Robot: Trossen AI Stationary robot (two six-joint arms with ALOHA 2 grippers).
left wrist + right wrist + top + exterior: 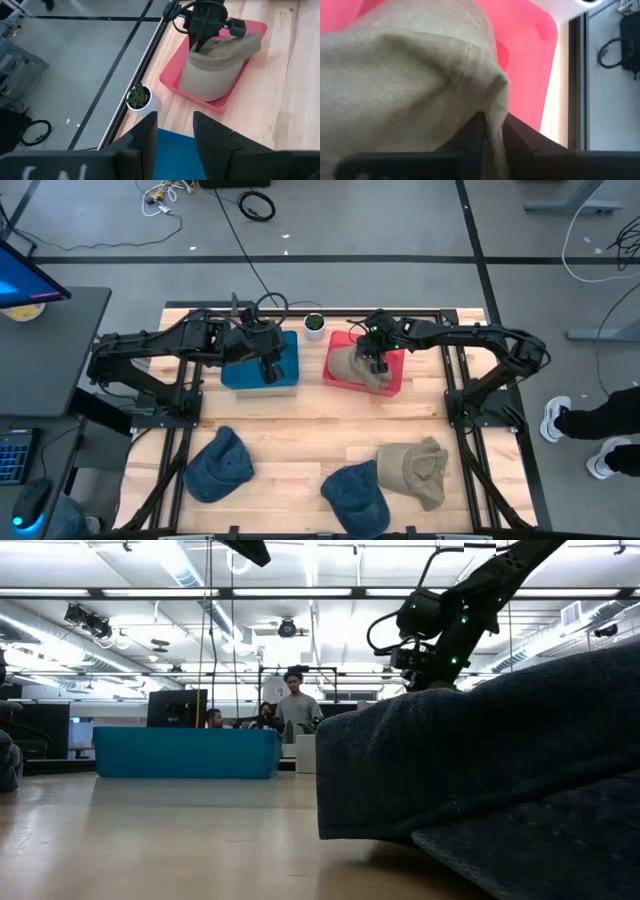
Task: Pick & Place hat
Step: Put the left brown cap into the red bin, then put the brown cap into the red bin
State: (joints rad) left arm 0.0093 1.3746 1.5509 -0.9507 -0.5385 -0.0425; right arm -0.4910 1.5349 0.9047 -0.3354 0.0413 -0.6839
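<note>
A tan hat (355, 367) sits in the red bin (395, 372), and my right gripper (376, 363) is shut on it from above. In the left wrist view the tan hat (216, 70) fills the red bin (234, 97) under the right gripper (200, 42). My left gripper (175, 135) is open and touches nothing; it hovers over the blue bin (240, 374). On the near half of the table lie two blue hats (218, 465) (356, 496) and a second tan hat (415, 470). My right gripper pinches a fold of the tan hat's cloth (494, 117) between its two fingers (474, 134), coming from above and pointing down. The fold is at the hat's top, on its far side (200, 54). The hat's lower part rests in the red bin (530, 60).
A small plant in a white pot (314, 325) stands at the far edge between the bins. In the low view a blue hat (500, 770) fills the near right and hides the red bin; the blue bin (185, 752) shows at left. People stand in the room behind.
</note>
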